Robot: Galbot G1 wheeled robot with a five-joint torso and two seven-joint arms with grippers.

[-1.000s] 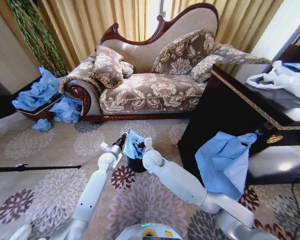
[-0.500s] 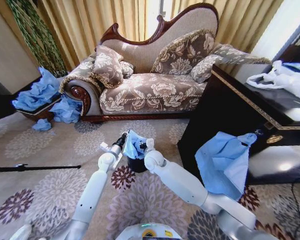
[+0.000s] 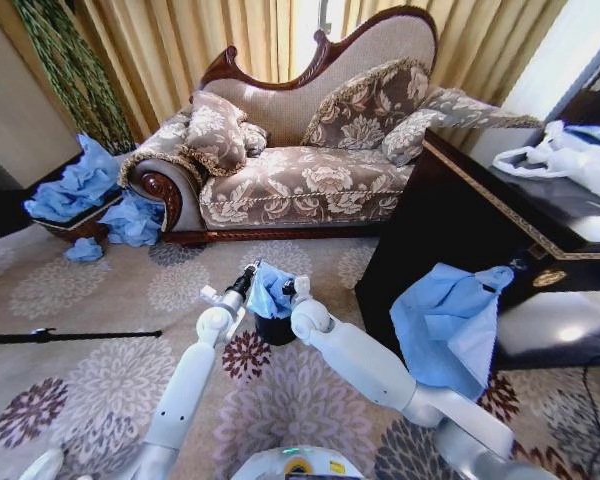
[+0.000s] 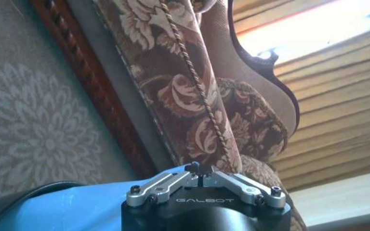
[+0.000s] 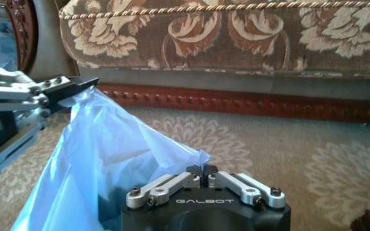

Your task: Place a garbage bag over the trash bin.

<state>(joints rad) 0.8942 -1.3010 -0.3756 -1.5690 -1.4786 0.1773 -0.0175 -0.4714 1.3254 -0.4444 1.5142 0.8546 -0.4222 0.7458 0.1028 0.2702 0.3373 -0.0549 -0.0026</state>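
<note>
Pinching the bag (image 3: 268, 290) between our left hand (image 3: 250, 272) and right hand (image 3: 287, 288), both closed on it, above the bin (image 3: 272, 328) at centre frame.

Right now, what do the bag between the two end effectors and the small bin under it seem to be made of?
The garbage bag looks like thin plastic film: light blue, translucent, creased, pulled taut where the left end effector and the right end effector pinch it. The trash bin is black with a smooth plain side, probably plastic, though painted metal cannot be ruled out.
</note>
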